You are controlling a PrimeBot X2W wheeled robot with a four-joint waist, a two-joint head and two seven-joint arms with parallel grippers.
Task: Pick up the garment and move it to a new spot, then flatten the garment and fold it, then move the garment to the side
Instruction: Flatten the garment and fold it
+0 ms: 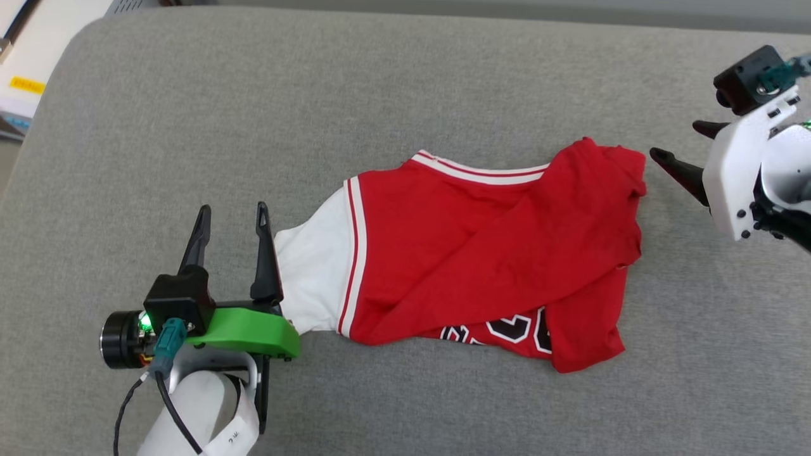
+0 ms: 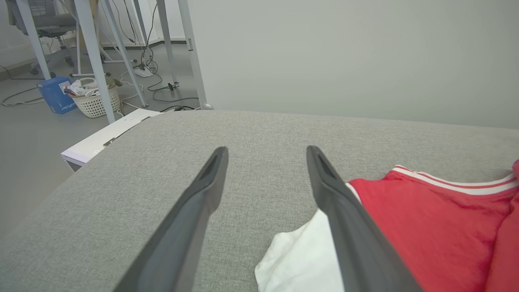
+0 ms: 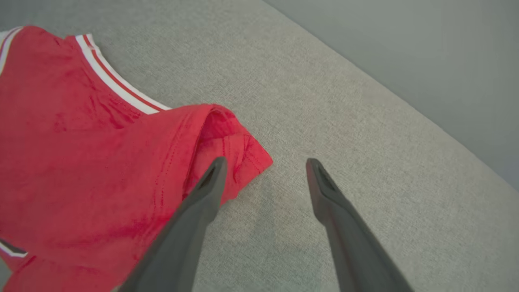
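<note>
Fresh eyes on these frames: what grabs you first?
The red shirt, lying rumpled and folded over itself in the middle of the grey padded surface. The open left claw sits beside its white sleeve at lower left. The open right claw points at its right end.

The left gripper (image 1: pixel 233 208) had two long, dark, tapering fingers (image 1: pixel 266 253) on a black block (image 1: pixel 180 297), with a bright green bracket (image 1: pixel 253 329), a teal plug (image 1: pixel 166 345) trailing a black cable (image 1: pixel 174 411), and a pale forearm (image 1: pixel 196 405). The right gripper (image 1: pixel 674 138) had the same dark fingers on a white housing (image 1: pixel 735 177) dotted with dark screws (image 1: pixel 746 235), under a black camera box (image 1: pixel 747 76).
</note>
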